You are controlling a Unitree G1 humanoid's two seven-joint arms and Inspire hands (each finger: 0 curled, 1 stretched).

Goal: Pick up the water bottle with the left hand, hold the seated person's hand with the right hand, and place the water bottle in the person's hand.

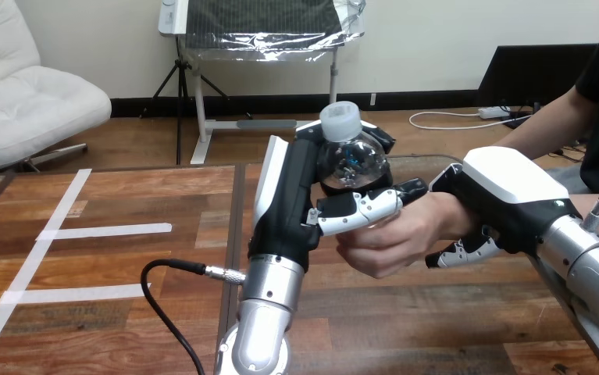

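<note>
A clear water bottle (351,156) with a white cap stands upright in my left hand (292,195), whose fingers and thumb curl round it at the view's centre. The person's hand (393,234) is right below and beside the bottle, its fingers curled under my left thumb, touching the bottle's lower part. My right hand (499,203) grips the person's wrist from the right, with fingers curled beneath it.
The wooden table (124,273) carries strips of white tape (105,231) at the left. A black cable (171,312) loops by my left forearm. The person's forearm reaches in from the upper right.
</note>
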